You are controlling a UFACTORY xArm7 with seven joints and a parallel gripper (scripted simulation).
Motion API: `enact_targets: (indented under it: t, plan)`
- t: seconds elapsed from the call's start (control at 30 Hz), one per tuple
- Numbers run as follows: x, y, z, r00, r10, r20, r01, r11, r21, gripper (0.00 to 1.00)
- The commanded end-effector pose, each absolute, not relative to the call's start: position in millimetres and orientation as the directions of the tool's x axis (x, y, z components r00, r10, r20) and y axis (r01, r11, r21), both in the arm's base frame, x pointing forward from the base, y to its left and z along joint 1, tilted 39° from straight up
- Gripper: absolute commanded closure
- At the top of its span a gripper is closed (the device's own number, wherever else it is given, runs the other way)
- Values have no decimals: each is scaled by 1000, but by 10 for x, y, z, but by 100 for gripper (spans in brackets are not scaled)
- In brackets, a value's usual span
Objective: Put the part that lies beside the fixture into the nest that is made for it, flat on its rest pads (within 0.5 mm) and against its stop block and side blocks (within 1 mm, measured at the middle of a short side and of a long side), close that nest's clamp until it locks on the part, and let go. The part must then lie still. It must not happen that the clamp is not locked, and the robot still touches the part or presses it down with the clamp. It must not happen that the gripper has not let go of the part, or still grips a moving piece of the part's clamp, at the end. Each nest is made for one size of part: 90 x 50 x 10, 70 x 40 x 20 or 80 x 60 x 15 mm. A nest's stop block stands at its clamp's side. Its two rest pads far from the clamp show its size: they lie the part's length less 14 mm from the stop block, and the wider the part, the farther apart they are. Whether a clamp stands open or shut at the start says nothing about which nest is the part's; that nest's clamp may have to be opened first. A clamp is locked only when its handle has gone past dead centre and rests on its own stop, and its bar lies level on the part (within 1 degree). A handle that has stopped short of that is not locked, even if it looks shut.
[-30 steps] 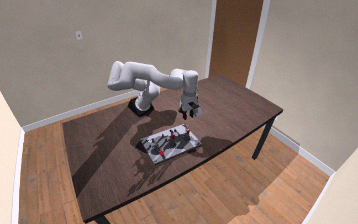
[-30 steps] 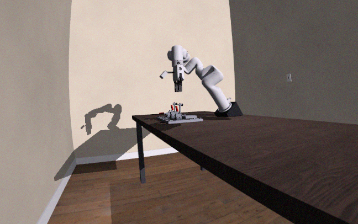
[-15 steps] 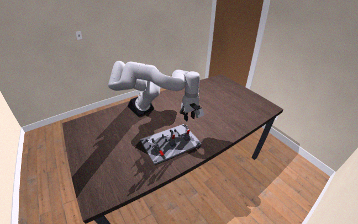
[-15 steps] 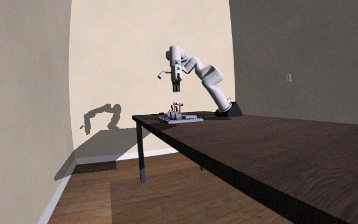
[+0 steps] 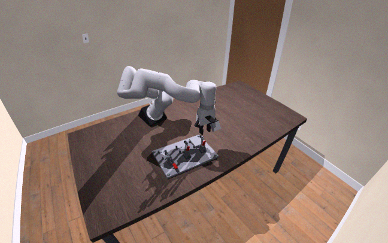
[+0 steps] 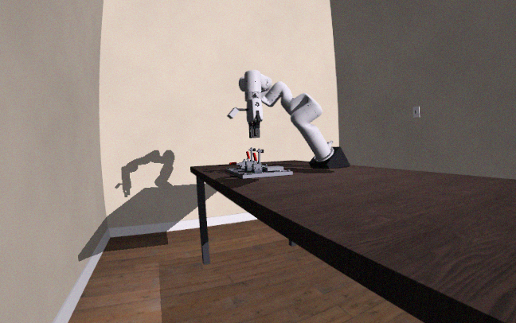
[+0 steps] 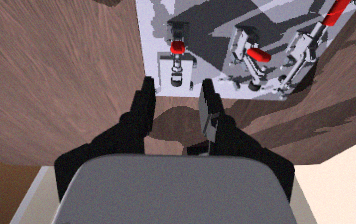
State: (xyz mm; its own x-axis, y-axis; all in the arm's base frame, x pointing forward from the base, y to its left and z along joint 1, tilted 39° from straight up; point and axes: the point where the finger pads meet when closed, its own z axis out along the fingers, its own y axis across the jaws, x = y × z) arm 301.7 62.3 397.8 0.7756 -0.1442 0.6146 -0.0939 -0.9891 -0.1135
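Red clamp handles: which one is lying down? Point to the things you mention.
The wrist view's rightmost handle (image 5: 175, 166) (image 6: 232, 163) (image 7: 337, 13): it lies nearly flat, while the middle handle (image 5: 188, 148) (image 6: 248, 155) (image 7: 259, 55) and leftmost handle (image 5: 203, 143) (image 6: 255, 157) (image 7: 177, 47) stand up.

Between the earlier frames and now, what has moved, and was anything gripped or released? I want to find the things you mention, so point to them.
The gripper (image 5: 205, 132) (image 6: 254, 137) (image 7: 177, 89) has come down a little toward the fixture plate (image 5: 194, 164) (image 6: 267, 175) (image 7: 150, 65) and moved slightly left in the exterior view. Nothing was visibly taken hold of or let go. The plate and its red clamp handles (image 5: 175, 166) (image 6: 255, 157) (image 7: 258, 54) look unchanged.
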Motion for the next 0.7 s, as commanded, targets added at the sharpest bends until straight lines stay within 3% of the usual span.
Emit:
enact_targets:
  t: [0.0, 0.67]
  plan:
    - [3140, 631, 3850, 773, -145, 617, -94, -989, -115, 53]
    - [3443, 646, 3475, 773, -145, 617, -94, -989, -115, 53]
